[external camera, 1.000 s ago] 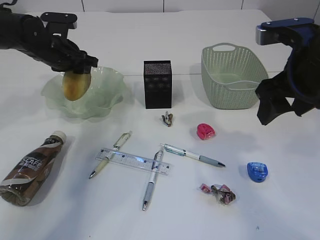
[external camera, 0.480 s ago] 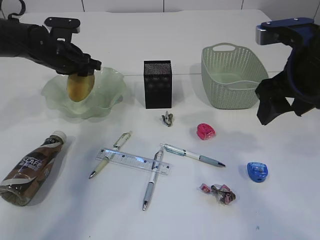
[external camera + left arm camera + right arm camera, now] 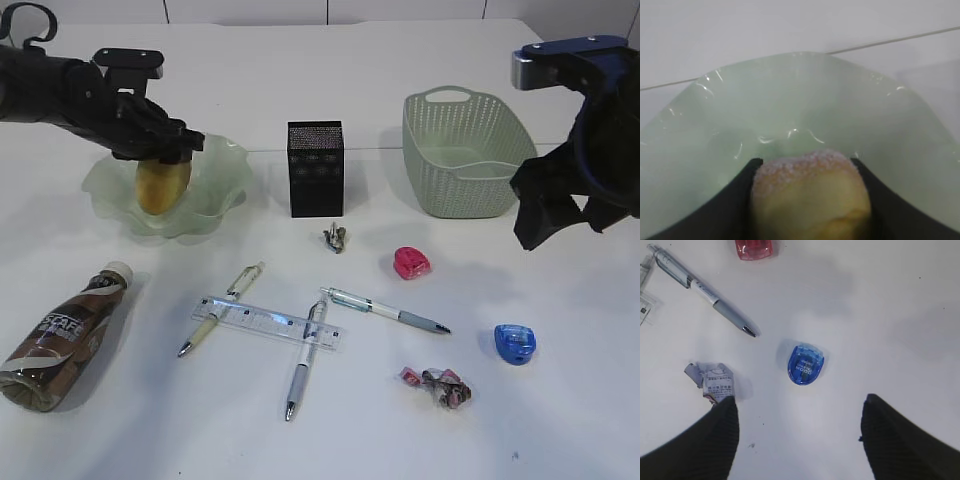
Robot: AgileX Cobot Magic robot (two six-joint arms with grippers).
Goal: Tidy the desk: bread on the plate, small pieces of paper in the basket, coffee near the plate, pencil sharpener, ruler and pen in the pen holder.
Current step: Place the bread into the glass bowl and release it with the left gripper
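The sugar-dusted bread point(image 3: 162, 187) stands on end inside the wavy green plate point(image 3: 215, 165), and my left gripper point(image 3: 160, 153) is opening around it from above. In the left wrist view both black fingers flank the bread point(image 3: 810, 195) over the plate point(image 3: 800, 100). My right gripper point(image 3: 555, 220) hangs open and empty above the desk at the right, over a blue pencil sharpener point(image 3: 806, 365) and a paper wad point(image 3: 715, 382). The coffee point(image 3: 65, 335) lies front left. The ruler point(image 3: 265, 321) lies across two pens point(image 3: 305, 358).
The black mesh pen holder point(image 3: 315, 168) stands mid-desk, with the green basket point(image 3: 465, 150) to its right. A grey paper wad point(image 3: 336, 237), a pink sharpener point(image 3: 411, 263), a third pen point(image 3: 385, 311) and the pink-grey wad point(image 3: 436, 386) lie scattered in front.
My left gripper has carried the bread down and slightly right, deeper into the plate. The right arm has not moved.
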